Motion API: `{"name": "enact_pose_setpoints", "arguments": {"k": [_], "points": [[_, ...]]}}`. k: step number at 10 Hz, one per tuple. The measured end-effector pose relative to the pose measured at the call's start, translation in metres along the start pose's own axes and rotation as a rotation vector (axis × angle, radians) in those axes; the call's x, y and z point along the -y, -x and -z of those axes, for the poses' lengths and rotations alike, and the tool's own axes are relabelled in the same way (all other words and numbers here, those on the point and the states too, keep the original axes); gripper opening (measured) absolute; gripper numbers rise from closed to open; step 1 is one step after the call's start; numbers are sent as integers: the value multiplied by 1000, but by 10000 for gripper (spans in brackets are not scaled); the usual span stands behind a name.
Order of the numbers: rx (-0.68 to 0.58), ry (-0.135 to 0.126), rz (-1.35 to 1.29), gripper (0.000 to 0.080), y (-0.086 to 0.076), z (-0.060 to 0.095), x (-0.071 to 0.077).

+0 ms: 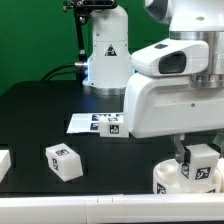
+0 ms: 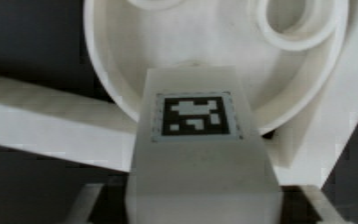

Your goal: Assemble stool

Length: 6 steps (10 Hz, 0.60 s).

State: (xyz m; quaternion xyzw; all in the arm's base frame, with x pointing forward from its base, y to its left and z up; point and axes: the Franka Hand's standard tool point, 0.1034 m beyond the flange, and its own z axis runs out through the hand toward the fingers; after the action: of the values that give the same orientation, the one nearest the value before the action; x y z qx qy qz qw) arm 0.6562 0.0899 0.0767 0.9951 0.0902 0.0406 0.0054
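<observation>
End effector (image 1: pixel 200 160) was closed on leg (image 2: pixel 195 168); leg was held upright over seat disc (image 2: pixel 126 58) on tabletop (image 1: pixel 40 110), exterior view's right. Socket (image 2: pixel 300 42) contact could not be told. Risk judged: with slight offset or tilt, leg jammed on socket rim, seat disc shoved aside.

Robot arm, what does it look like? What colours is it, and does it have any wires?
The arm is mostly shiny white, made of chunky rounded shells, with a grey rounded patch on one joint. Its base at the back is white too, with a small dark logo, and a dark cable trails off beside it. The gripper is a boxy white hand with darker fingers.
</observation>
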Motion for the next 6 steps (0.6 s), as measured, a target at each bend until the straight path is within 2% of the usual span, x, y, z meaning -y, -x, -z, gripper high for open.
{"name": "enact_pose_setpoints", "arguments": {"k": [2,4,5,6], "points": [[-3,-4,-157,335,-1,0,0],[-5,-21,-505,335,0,0,-12],[1,-21,-685,335,4,-1,-20],[14,-28,-754,335,5,-1,-22]]}}
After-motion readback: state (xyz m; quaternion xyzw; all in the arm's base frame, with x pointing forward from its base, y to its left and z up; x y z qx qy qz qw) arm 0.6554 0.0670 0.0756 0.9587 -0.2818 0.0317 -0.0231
